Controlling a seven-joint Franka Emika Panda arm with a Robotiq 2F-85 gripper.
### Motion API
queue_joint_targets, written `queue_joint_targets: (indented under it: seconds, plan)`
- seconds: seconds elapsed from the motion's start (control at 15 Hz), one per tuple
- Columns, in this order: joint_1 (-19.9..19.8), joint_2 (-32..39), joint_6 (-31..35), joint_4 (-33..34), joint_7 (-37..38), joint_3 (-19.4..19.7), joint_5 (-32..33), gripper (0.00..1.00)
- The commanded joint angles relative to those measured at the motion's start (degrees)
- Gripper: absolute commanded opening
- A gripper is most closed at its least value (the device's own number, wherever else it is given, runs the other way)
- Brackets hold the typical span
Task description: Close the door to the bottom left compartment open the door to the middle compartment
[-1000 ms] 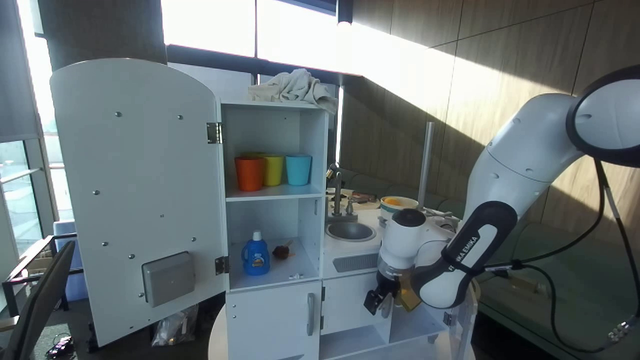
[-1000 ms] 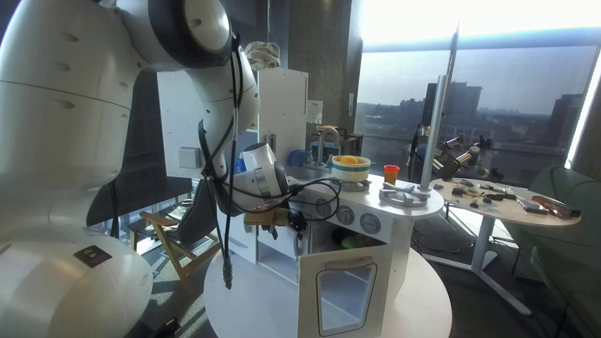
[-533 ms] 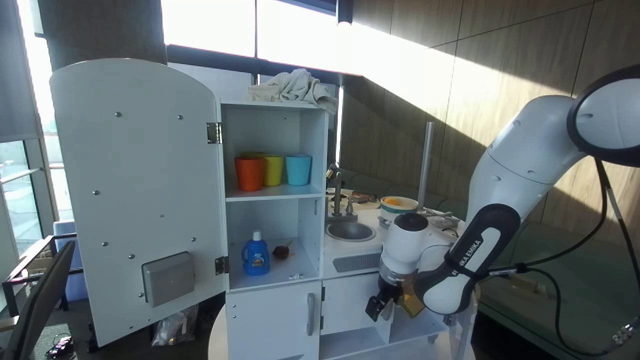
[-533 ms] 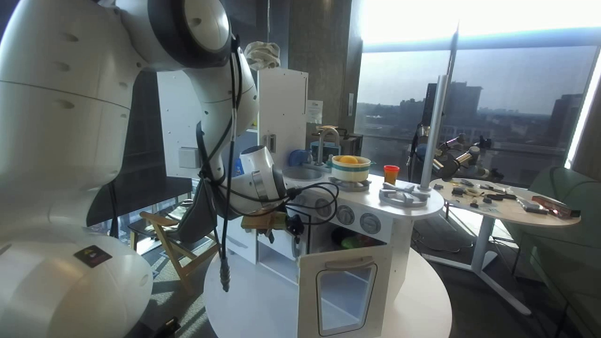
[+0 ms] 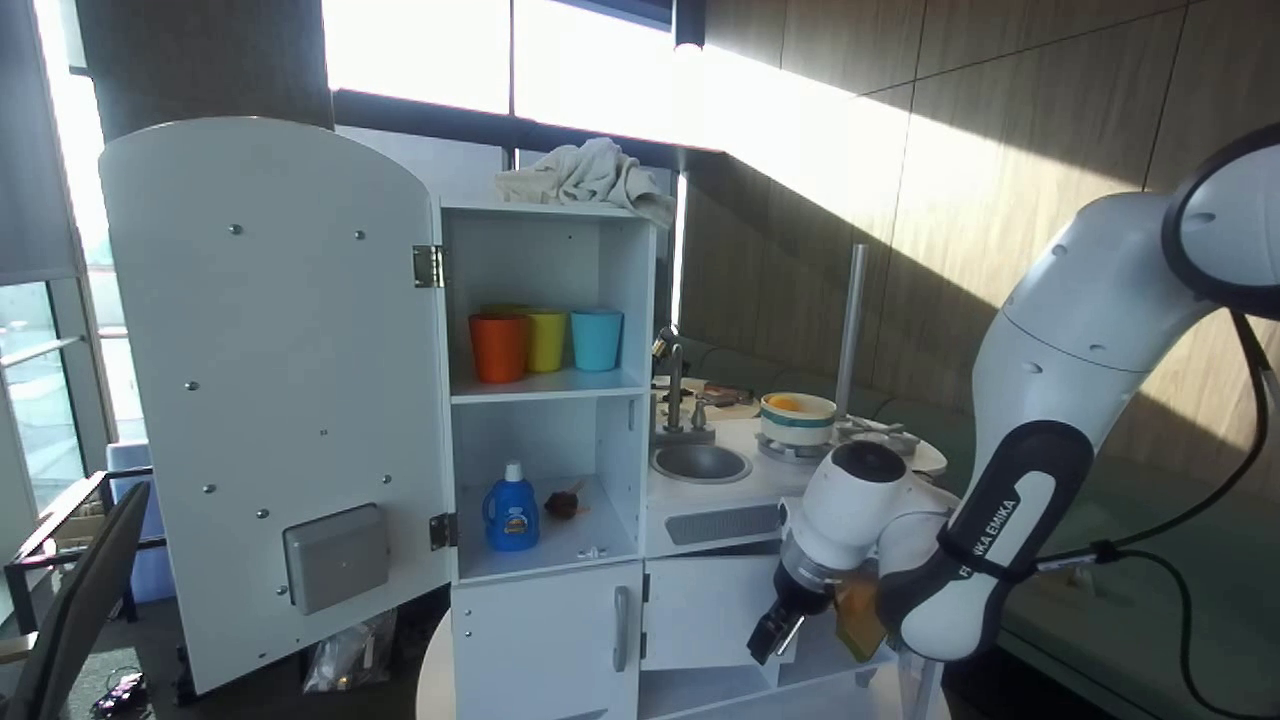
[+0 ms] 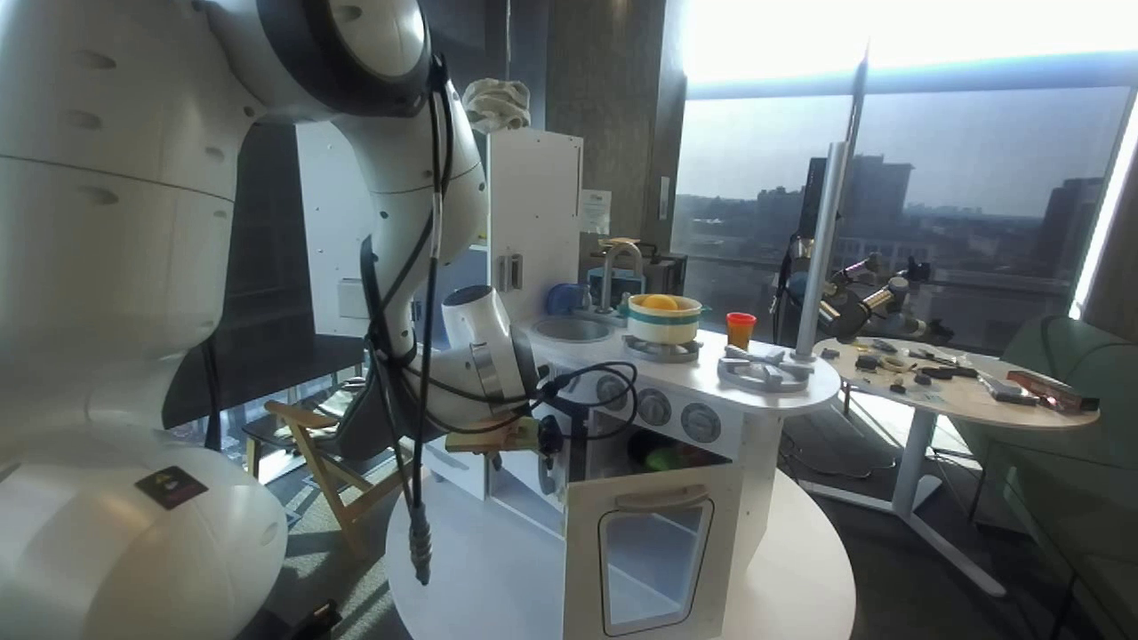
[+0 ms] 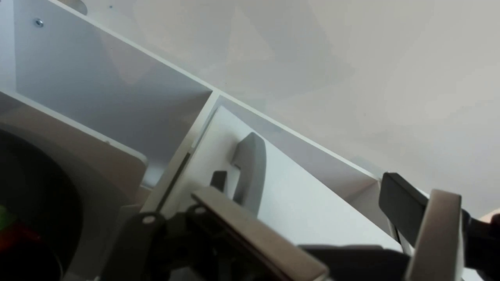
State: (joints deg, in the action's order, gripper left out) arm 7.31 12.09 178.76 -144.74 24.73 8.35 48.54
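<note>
The door to the bottom left compartment (image 5: 540, 640) is a white panel with a grey handle (image 5: 622, 628). It stands shut, hiding the compartment inside. The door to the middle compartment (image 5: 705, 610), under the sink, stands ajar. Its hinges are on its left in that exterior view, and a dark gap shows above it. My gripper (image 5: 775, 642) is at its free edge. In the wrist view my gripper (image 7: 306, 191) is open. One finger reaches between the grey handle (image 7: 254, 168) and the middle door (image 7: 308, 199); the other finger is well apart from the handle.
The oven door (image 6: 653, 560) stands open on the right side of the kitchen. The tall white door (image 5: 270, 380) stands wide open at the left. A divider and open lower cubby (image 7: 109, 89) lie beside the middle door. A pot (image 6: 664, 320) stands on the counter.
My gripper and arm have moved outward and slightly lower, to the right in an exterior view. The middle door's free edge has swung out from the cabinet with the gripper.
</note>
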Motion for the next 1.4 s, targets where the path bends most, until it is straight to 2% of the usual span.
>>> queue_joint_targets:
  seconds: [0.0,0.27,0.4,0.6,0.67,1.07,1.33]
  plan:
    - [-0.3,-3.5,1.0,-4.5,-2.0,-0.6,1.6,1.00]
    - [-1.5,-4.0,-1.9,-7.8,-8.9,-3.4,0.3,1.00]
    - [-1.7,-4.5,-7.0,-9.0,-12.2,-5.1,-2.0,1.00]
    - [-0.7,-7.5,-19.7,-9.1,-11.7,-6.1,-7.4,1.00]
    - [-1.0,-8.1,-22.3,-8.7,-12.2,-6.6,-10.5,1.00]
    - [-3.5,-13.0,-27.5,-5.5,-13.5,-7.4,-34.1,1.00]
    - [-5.7,-16.9,-33.9,-2.7,-12.4,-6.6,-44.8,1.00]
